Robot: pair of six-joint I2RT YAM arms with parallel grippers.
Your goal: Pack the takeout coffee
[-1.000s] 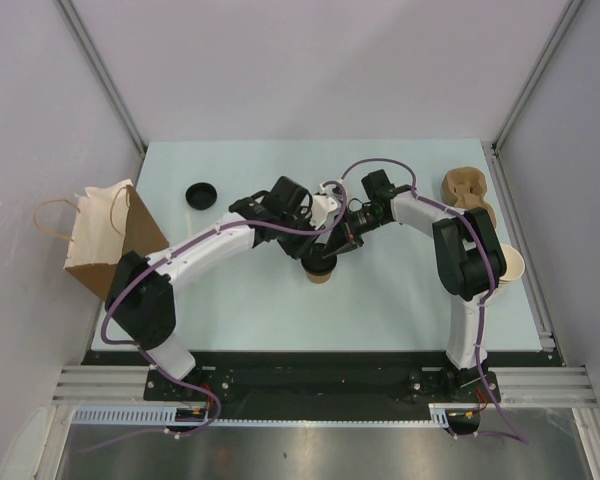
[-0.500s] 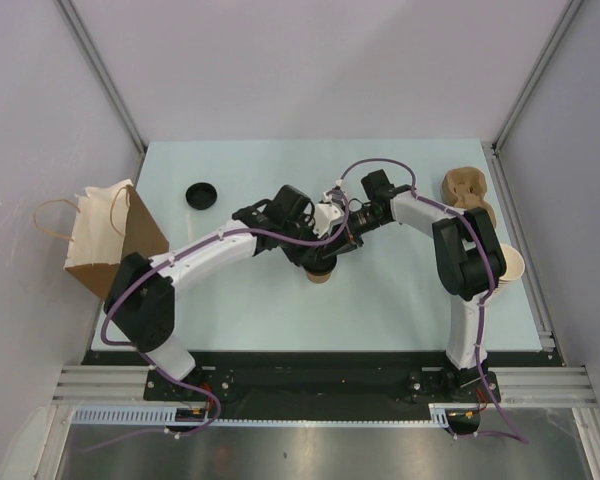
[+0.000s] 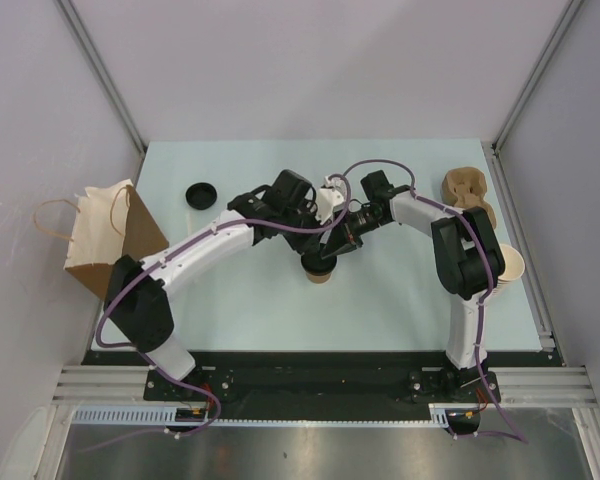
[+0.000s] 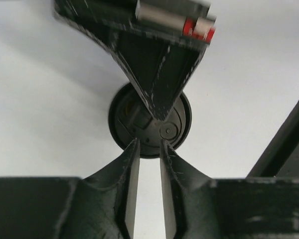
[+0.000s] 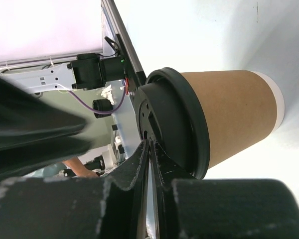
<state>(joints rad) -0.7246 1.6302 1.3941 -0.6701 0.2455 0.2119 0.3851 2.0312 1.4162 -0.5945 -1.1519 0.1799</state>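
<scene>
The takeout coffee (image 3: 320,272), a kraft-brown cup with a black lid, stands upright mid-table. In the right wrist view its brown side (image 5: 234,114) and lid (image 5: 177,124) show in the middle and right of the frame. My right gripper (image 5: 150,144) is shut, its tips pressed on top of the lid; it also shows in the top view (image 3: 337,248) and as a dark wedge in the left wrist view (image 4: 159,112). My left gripper (image 4: 149,144) hovers above the lid (image 4: 178,130), fingers narrowly apart with only table showing between them. In the top view it (image 3: 310,245) sits just above the cup.
A brown paper bag (image 3: 105,240) lies open at the table's left edge. A loose black lid (image 3: 201,194) lies behind the left arm. A pulp cup carrier (image 3: 467,190) sits far right, and a stack of paper cups (image 3: 510,268) near the right arm.
My left wrist has drawn back a little toward the far side, above the cup. The right gripper and the cup have stayed in place.
</scene>
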